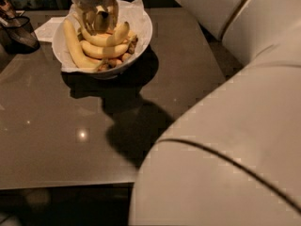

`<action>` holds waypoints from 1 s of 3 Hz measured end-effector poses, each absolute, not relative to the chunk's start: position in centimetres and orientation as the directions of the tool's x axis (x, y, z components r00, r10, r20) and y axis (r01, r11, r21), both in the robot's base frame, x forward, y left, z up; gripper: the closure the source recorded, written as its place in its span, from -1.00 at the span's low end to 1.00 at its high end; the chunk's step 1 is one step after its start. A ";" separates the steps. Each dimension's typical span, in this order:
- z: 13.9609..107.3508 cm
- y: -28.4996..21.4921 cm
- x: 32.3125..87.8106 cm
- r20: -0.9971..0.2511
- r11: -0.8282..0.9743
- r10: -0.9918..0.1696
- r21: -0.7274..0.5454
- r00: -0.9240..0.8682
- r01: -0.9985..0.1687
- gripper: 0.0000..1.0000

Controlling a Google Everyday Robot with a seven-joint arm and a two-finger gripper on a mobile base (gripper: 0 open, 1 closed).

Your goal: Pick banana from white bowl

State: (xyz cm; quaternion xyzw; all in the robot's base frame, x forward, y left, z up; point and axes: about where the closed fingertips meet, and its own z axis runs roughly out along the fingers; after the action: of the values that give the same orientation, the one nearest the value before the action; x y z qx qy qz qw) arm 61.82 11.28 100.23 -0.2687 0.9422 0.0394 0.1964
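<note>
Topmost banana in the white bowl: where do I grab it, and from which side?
Probably mid-length, from straight above: the topmost banana lies crosswise atop the pile, and the white bowl has a wall that blocks side approaches. The end effector hangs over the pile's back.

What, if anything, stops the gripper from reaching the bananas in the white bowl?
Probably nothing, so yes: the gripper hangs directly over the bananas heaped in the white bowl; the dark mesh basket stands aside.

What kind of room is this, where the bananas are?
Probably an office kitchen or break room: a dark table holds a white bowl of bananas and a mesh basket. The robot's gripper is at the bananas in the bowl's back half.
</note>
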 end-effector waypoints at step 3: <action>95.9 13.2 59.9 -0.261 0.689 -0.697 0.015 -0.668 -0.724 1.00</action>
State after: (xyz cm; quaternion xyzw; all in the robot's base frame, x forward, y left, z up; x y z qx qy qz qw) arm 59.85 13.16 95.89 -0.3898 0.9114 0.0587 0.1183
